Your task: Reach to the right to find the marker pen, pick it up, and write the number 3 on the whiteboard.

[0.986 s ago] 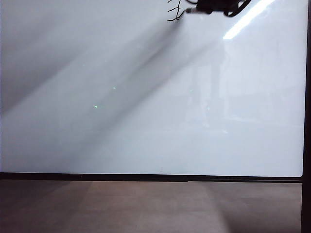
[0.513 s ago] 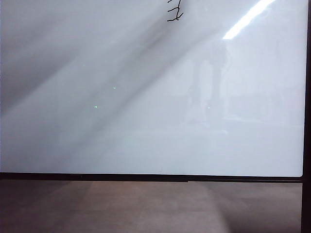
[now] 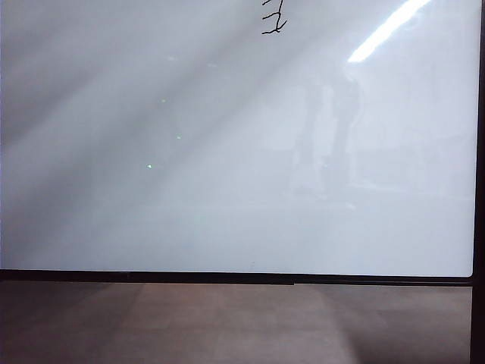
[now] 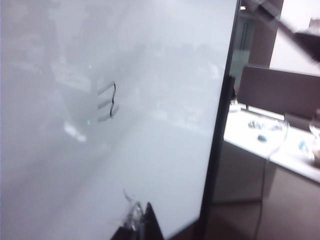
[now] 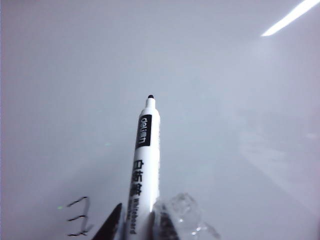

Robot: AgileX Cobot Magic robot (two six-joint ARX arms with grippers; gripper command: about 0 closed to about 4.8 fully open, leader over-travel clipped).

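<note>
A slim white marker pen (image 5: 145,165) with black label and dark tip is gripped at its lower barrel by the right pincer (image 5: 137,225), tip off the large glossy black-framed whiteboard (image 3: 227,189). The shaky black inked number 3 (image 3: 273,17) sits at the board's twelve o'clock edge. The left pincer (image 4: 140,225) is barely visible; I cannot tell its opening.

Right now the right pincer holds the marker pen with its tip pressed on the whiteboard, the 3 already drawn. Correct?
Not quite. The right pincer does hold the marker pen, and the number 3 is drawn, but the right wrist view shows the tip lifted clear of the whiteboard, not pressed on it.
</note>
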